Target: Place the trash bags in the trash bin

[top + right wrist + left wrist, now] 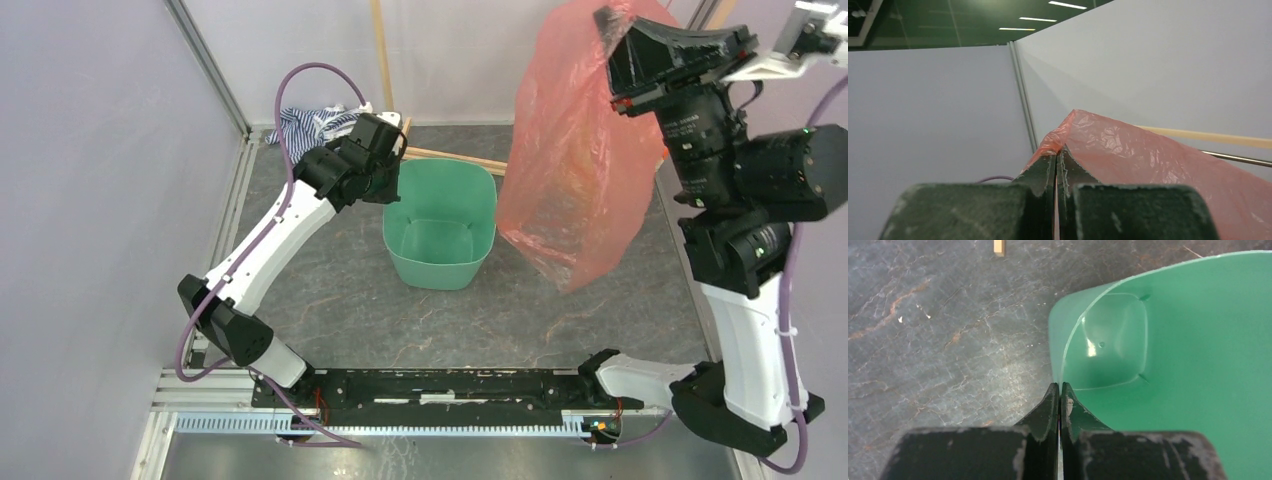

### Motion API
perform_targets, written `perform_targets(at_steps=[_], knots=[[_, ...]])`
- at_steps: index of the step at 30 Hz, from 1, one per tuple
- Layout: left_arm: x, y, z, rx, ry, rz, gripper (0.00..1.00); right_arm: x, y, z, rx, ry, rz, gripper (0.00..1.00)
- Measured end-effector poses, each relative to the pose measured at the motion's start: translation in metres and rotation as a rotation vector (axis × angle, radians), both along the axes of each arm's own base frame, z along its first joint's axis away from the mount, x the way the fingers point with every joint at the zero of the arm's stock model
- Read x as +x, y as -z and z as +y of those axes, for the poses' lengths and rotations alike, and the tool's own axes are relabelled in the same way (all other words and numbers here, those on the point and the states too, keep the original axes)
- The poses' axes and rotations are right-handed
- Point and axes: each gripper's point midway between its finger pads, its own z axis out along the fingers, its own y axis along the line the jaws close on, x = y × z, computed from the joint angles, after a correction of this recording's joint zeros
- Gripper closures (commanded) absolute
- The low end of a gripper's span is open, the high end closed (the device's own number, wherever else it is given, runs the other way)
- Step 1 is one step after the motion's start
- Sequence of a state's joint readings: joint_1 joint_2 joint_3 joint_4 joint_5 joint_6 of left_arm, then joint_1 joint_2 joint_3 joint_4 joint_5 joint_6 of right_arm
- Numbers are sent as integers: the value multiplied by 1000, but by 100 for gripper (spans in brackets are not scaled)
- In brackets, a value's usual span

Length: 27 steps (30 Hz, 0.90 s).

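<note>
Quick rundown, everything placed off the mint-green trash bin point(436, 272) point(1198, 365). Standing upright on the grey marbled table point(330, 300), mouth wide open, bare green floor showing inside.

Left gripper point(393, 188) point(1059, 389) down at the bin's far-left corner, pinched tight on the rim there (wrist view has the thin green edge running straight in between the two black fingers, one on the outside of the wall and one on the inside).

Right gripper point(606, 25) point(1056, 152) way up above and to the right of the bin, clamped shut on the top edge of the red-orange trash bag point(570, 170) point(1148, 160). From its wrist camera, crinkly film bunched up right at the closed fingertips.

As for the bag itself: hangs full length in the air off the bin's right side, lower tip dangling down past the right wall, all of it outside the mouth. Can't tell whether the plastic actually brushes the bin's right rim or just overlaps it from the overhead angle.

Behind the bin, a couple of wooden sticks point(455, 157) lying flat just past the far rim. Further off to the far left of the bin, a blue-and-white striped cloth point(312, 125) bunched up by the corner post.
</note>
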<state>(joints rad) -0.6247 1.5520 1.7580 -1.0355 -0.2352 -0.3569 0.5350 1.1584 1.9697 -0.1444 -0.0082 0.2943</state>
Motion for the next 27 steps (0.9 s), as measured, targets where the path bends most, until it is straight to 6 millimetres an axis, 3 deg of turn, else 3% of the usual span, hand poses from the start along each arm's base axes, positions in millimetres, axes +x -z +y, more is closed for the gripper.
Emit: perform_targets(at_steps=[5, 8, 12, 17, 22, 27], knots=[[3, 17, -4, -24, -25, 23, 83, 14, 2, 22, 14, -83, 18, 100], [8, 17, -9, -50, -33, 5, 67, 19, 7, 30, 15, -117, 40, 100], [14, 15, -13, -81, -49, -12, 52, 12, 1, 34, 36, -165, 25, 100], [17, 6, -16, -113, -57, -42, 41, 1, -8, 40, 63, -241, -4, 100], [9, -28, -14, -189, -40, -121, 31, 2, -10, 51, 76, -309, -1, 100], [-15, -91, -7, -327, 3, -264, 30, 6, -9, 64, 98, -382, 16, 100]])
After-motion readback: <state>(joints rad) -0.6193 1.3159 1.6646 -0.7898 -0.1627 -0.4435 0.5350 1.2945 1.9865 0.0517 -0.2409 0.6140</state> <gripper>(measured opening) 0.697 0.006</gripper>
